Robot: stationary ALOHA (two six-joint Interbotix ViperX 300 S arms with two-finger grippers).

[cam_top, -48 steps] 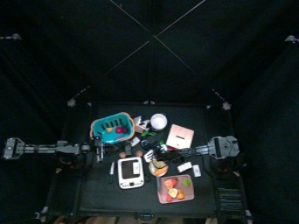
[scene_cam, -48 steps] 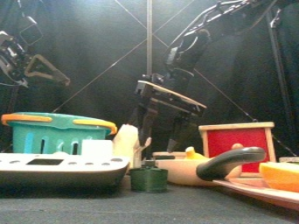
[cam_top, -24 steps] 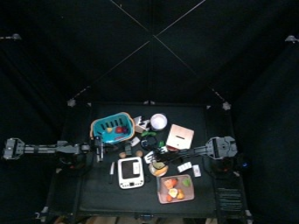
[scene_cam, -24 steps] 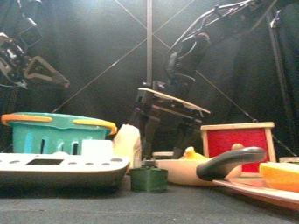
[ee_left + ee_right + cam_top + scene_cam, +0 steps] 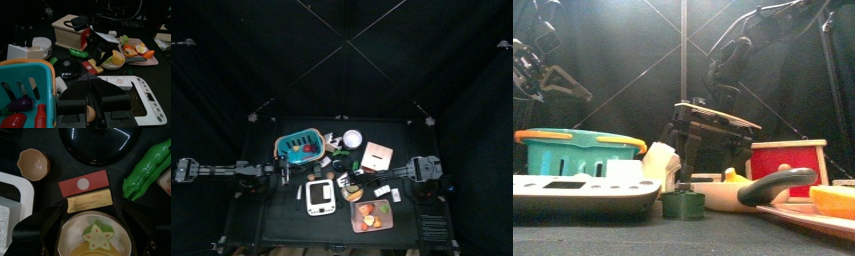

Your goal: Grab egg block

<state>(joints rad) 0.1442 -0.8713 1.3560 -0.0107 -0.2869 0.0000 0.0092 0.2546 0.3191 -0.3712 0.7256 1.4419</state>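
Observation:
In the right wrist view a yellow block (image 5: 89, 201) with wavy lines lies flat on the table, touching a red block (image 5: 83, 184) with a white dot. A brown egg-shaped half shell (image 5: 33, 162) lies beside them. My right gripper (image 5: 93, 223) is open, its jaws standing wide on either side of a small bowl (image 5: 67, 238) that holds a green star slice, just short of the blocks. In the front view the right gripper (image 5: 708, 128) hangs low over the table's middle. My left gripper (image 5: 91, 87) hangs partly open above the basket's edge, at the table's left side (image 5: 270, 172).
A teal basket (image 5: 567, 150) with toy food stands at the left and a white scale (image 5: 580, 192) at the front. A red wooden box (image 5: 787, 160), a fruit plate (image 5: 372, 215), a black pan lid (image 5: 100, 143) and a green pea pod (image 5: 147, 170) crowd the middle.
My right gripper has come lower over the table's middle, toward the blocks and the bowl, with its jaws still wide. The left arm has stayed put.

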